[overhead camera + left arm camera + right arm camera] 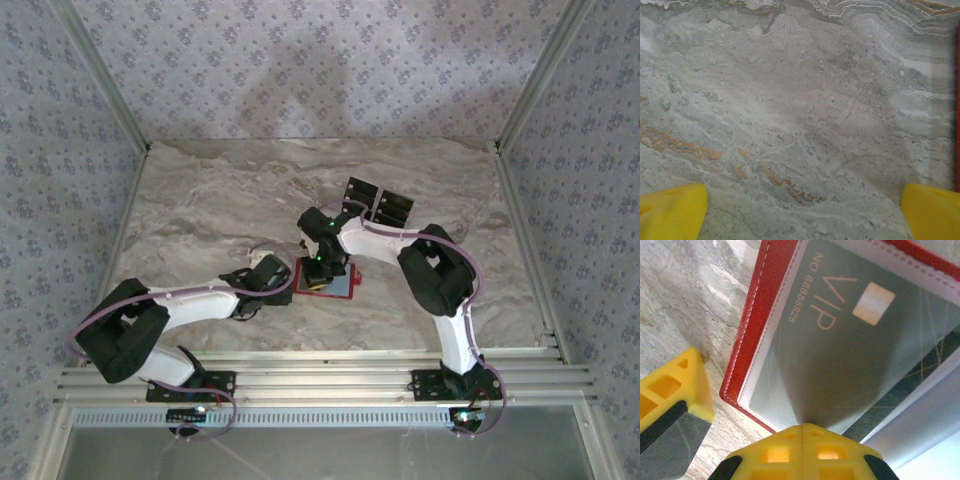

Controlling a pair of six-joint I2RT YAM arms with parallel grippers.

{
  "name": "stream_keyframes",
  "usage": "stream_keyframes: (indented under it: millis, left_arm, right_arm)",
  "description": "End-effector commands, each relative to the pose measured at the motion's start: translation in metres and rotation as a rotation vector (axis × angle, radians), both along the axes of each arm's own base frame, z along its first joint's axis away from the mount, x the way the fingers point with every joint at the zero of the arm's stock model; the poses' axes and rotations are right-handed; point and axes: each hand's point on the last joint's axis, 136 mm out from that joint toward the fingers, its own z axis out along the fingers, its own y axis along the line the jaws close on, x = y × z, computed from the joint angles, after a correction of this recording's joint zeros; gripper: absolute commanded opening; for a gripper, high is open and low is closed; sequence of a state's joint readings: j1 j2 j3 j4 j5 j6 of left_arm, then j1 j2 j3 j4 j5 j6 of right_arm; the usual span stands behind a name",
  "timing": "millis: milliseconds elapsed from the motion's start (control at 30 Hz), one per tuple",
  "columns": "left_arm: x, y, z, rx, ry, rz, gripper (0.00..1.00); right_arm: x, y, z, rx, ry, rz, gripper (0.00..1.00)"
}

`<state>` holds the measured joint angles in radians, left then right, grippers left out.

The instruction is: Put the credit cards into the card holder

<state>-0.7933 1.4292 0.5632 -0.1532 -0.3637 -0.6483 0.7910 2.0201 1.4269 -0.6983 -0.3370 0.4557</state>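
Pointing at a card [840, 340] in the red wallet [747, 340], the right claw [802, 432] was shut; the left claw [800, 215] gaped empty.

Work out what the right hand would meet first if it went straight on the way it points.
The right hand would meet the card holder first, right over the VIP card inside it; it may already touch.

Card holder [747, 340] is grained red leatherette with glossy clear plastic pockets [771, 375].
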Motion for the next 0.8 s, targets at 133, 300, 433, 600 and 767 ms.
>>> stream_keyframes:
  millis: [133, 300, 433, 600, 767]
  left_arm:
    - [-0.003, -0.013, -0.014, -0.036, 0.043, -0.032, 1.00]
    - [-0.003, -0.013, -0.015, -0.034, 0.044, -0.035, 1.00]
    - [-0.003, -0.014, -0.015, -0.036, 0.045, -0.036, 1.00]
    - [-0.003, -0.014, -0.015, -0.033, 0.047, -0.037, 1.00]
    - [-0.004, -0.015, -0.017, -0.036, 0.052, -0.038, 1.00]
  right_arm:
    - [0.004, -0.019, 0.018, 0.004, -0.028, -0.048, 0.07]
    - [0.003, -0.026, 0.006, -0.020, -0.012, -0.056, 0.07]
    - [0.002, -0.028, -0.002, -0.034, -0.004, -0.055, 0.07]
    - [0.003, -0.026, -0.010, -0.037, 0.003, -0.048, 0.06]
    - [0.005, -0.022, -0.013, -0.039, 0.007, -0.039, 0.07]
